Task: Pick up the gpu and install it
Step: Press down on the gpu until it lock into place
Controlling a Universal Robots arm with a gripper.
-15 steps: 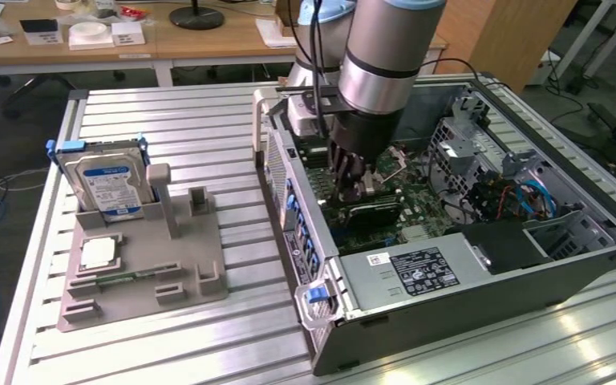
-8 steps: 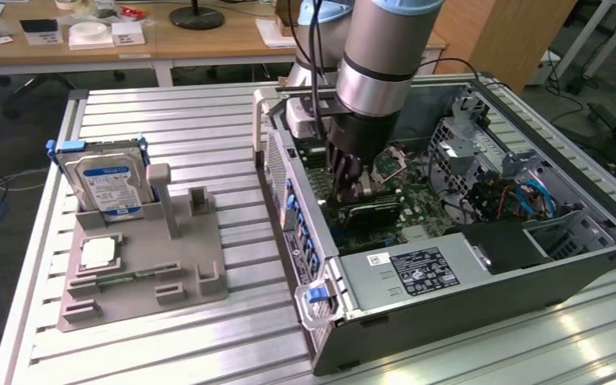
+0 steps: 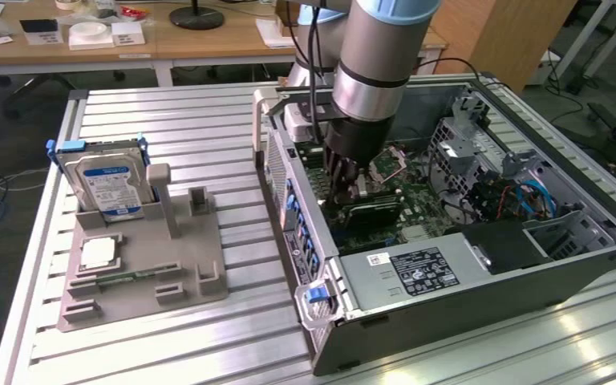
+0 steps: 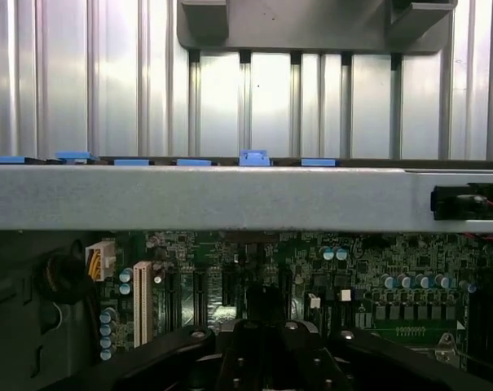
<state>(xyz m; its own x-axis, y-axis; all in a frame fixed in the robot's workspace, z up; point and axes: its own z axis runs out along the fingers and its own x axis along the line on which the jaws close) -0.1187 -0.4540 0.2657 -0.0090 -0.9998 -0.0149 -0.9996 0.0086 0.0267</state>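
Tool (image 3: 349, 186) was down inside the computer case (image 3: 480, 313), fully closed, with the gpu (image 3: 378, 212) directly beneath it on the motherboard (image 4: 368, 269); whether it gripped the gpu was unclear.

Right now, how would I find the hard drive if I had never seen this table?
Find the grey holder tray on the metal table, towards the exterior view's left of the open computer case. The hard drive stands upright at its far end, silver with a blue-white label, unlike the flat parts lying nearby.

Bright from above. White glare on the ribbed metal table (image 3: 180, 152), strongest in the wrist view. Dark and dim inside the computer case (image 3: 565, 241). Soft shadows beside the grey holder tray (image 3: 169, 273). A little blurry up close, on the black gripper parts.
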